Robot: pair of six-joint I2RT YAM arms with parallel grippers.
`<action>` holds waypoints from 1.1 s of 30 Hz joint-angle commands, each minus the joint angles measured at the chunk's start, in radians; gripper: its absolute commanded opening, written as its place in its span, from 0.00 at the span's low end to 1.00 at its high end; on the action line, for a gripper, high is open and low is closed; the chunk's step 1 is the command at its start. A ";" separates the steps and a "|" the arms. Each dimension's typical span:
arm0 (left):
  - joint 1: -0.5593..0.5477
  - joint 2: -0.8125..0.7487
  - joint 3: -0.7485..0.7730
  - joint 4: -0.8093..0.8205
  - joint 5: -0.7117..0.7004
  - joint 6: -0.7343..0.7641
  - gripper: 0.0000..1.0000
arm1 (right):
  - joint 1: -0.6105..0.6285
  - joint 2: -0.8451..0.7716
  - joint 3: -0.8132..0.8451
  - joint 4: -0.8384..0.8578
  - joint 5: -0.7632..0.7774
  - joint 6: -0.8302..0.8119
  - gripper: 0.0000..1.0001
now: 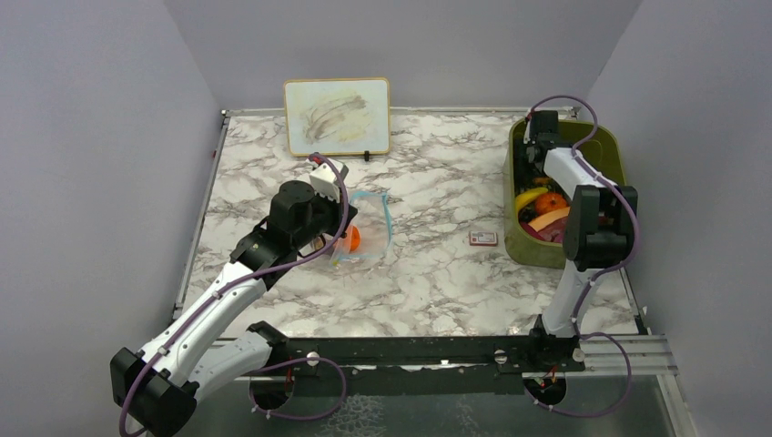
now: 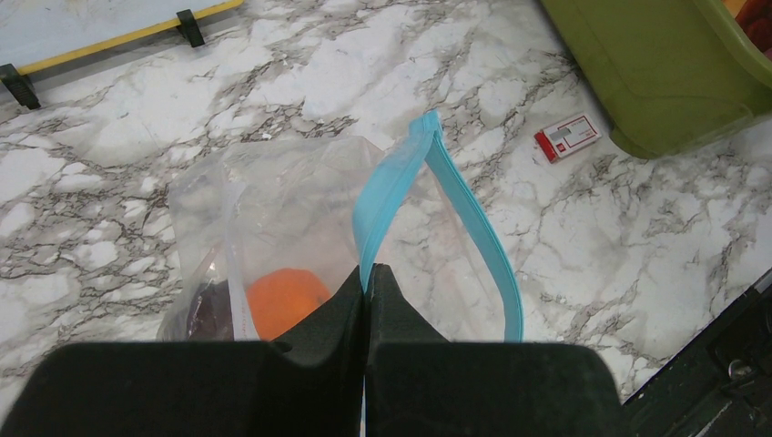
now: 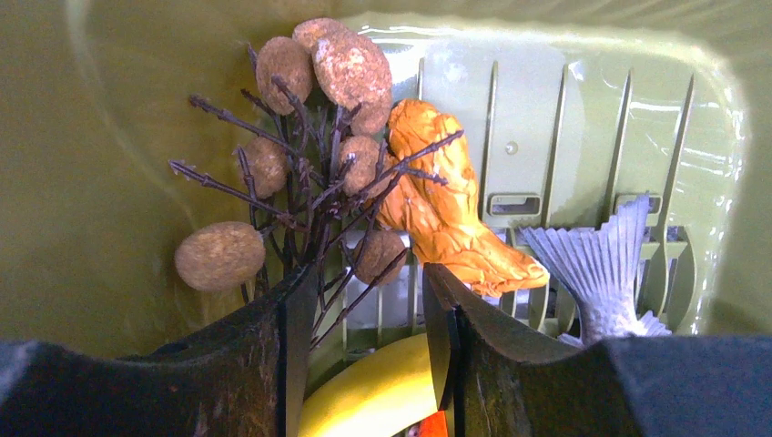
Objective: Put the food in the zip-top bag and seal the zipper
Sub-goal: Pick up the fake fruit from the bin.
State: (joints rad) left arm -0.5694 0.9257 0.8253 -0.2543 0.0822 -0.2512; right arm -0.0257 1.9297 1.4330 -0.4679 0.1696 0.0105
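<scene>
Marbled tabletop, grey walls, olive bin [image 1: 612, 150] at the right edge. Start at the left gripper [image 2: 367, 273]: fully closed, pinching one lip of the zipper [image 2: 393, 182] partway along the mouth, blue strip rising out of the fingers and splitting into a loop, so read the mouth as open. Leave that pinch alone and avoid letting the lip sag and flatten the opening. Behind the strip, find the zip-top bag [image 2: 291, 191] lying on the marble left of centre, with an orange round piece [image 2: 282, 296] and a dark purple piece [image 2: 211, 314] already inside.

Turn to the right gripper [image 3: 364, 282], deep in the bin: parted about halfway, gripping nothing, with twig ends of a brown-berried sprig [image 3: 309, 182] showing in the gap and the yellow banana [image 3: 373, 401] just below. Pick one target before closing. For the banana, drop lower and clear the twigs first, or expect the sprig to snag and come along. Close across the narrow width, not along the curve. Mind the orange lumpy piece [image 3: 437, 209] and the grey fish tail [image 3: 601, 264] just beyond the right finger. Then lift straight out over the bin wall, pass above the red-and-white card [image 1: 483, 238], and release over the loop, not against the strip. Judge the task as barely begun: most food in the bin, zipper unsealed.
</scene>
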 commanded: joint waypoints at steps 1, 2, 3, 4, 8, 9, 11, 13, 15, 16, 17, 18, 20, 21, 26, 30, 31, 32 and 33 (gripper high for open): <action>0.002 0.003 -0.005 0.035 -0.007 0.010 0.00 | -0.012 0.041 0.044 0.023 -0.028 -0.018 0.47; 0.002 0.002 -0.005 0.035 -0.007 0.009 0.00 | -0.013 0.048 0.046 0.021 -0.026 -0.018 0.47; 0.002 0.000 -0.005 0.034 -0.008 0.009 0.00 | -0.013 0.054 0.050 0.018 -0.022 -0.018 0.47; 0.002 0.000 -0.006 0.034 -0.008 0.009 0.00 | -0.014 0.059 0.052 0.016 -0.018 -0.020 0.47; 0.002 0.003 -0.008 0.037 -0.009 0.008 0.00 | -0.018 0.056 0.063 0.046 -0.003 -0.027 0.40; 0.002 0.006 -0.007 0.037 -0.007 0.009 0.00 | -0.020 0.055 0.072 0.050 -0.014 -0.029 0.39; 0.002 0.008 -0.005 0.033 -0.003 0.009 0.00 | -0.023 0.057 0.088 0.053 -0.012 -0.029 0.35; 0.002 0.002 -0.004 0.033 -0.008 0.010 0.00 | -0.025 0.064 0.101 0.042 0.008 -0.025 0.31; 0.002 -0.006 -0.006 0.035 -0.015 0.009 0.00 | -0.026 0.061 0.099 0.046 0.028 -0.014 0.30; 0.002 -0.008 -0.007 0.035 -0.016 0.009 0.00 | -0.026 0.057 0.093 0.054 0.036 -0.010 0.30; 0.002 -0.008 -0.009 0.036 -0.015 0.008 0.00 | -0.027 0.050 0.089 0.057 0.043 -0.007 0.30; 0.002 -0.007 -0.009 0.037 -0.010 0.007 0.00 | -0.029 0.049 0.090 0.057 0.044 -0.005 0.31; 0.002 -0.002 -0.007 0.038 0.001 0.005 0.00 | -0.032 0.049 0.096 0.047 0.043 0.003 0.34; 0.002 0.001 -0.006 0.039 0.006 0.004 0.00 | -0.035 0.052 0.100 0.043 0.034 0.010 0.36; 0.002 0.002 -0.006 0.039 0.009 0.003 0.00 | -0.045 0.076 0.108 0.049 -0.084 0.022 0.38; 0.002 -0.003 -0.008 0.038 -0.003 0.006 0.00 | -0.045 0.097 0.106 0.049 -0.127 0.013 0.37; 0.002 -0.004 -0.008 0.037 -0.004 0.007 0.00 | -0.045 0.102 0.105 0.049 -0.136 0.009 0.37; 0.002 -0.004 -0.007 0.038 -0.005 0.007 0.00 | -0.045 0.106 0.103 0.046 -0.143 0.008 0.36; 0.002 -0.005 -0.008 0.037 -0.006 0.007 0.00 | -0.045 0.109 0.103 0.042 -0.147 0.007 0.35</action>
State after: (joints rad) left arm -0.5694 0.9321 0.8249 -0.2539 0.0822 -0.2512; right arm -0.0666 2.0060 1.5166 -0.4469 0.0906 0.0189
